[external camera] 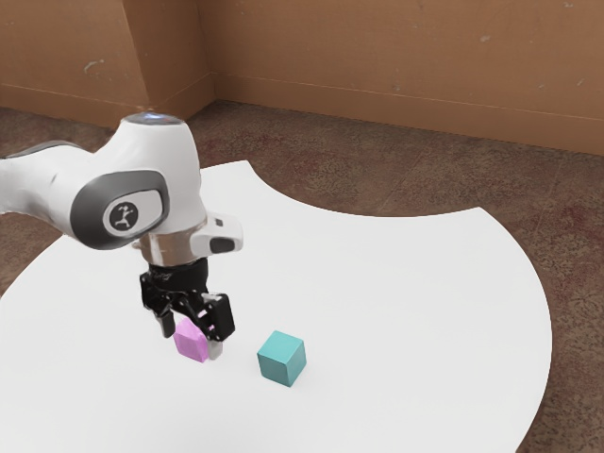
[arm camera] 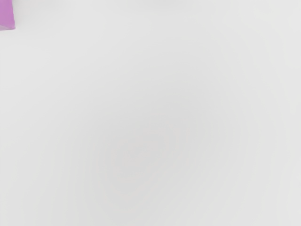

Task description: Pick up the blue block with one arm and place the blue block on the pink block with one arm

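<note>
A pink block (external camera: 192,343) lies on the white table (external camera: 377,283) at the front, toward the exterior view's left. A teal-blue block (external camera: 281,358) rests on the table a short way to its right, untouched. My black gripper (external camera: 192,336) hangs low over the table at the pink block, its fingers (external camera: 218,345) standing apart, open. In the exterior view the pink block overlaps the gap between them. In the wrist view only a corner of the pink block (arm camera: 6,16) appears, off to one side of the hand, with bare table (arm camera: 150,122) under it.
The round white table ends in a curved edge (external camera: 528,274) on the exterior view's right and drops to a brown floor (external camera: 425,160). Bare tabletop extends behind and to the right of both blocks.
</note>
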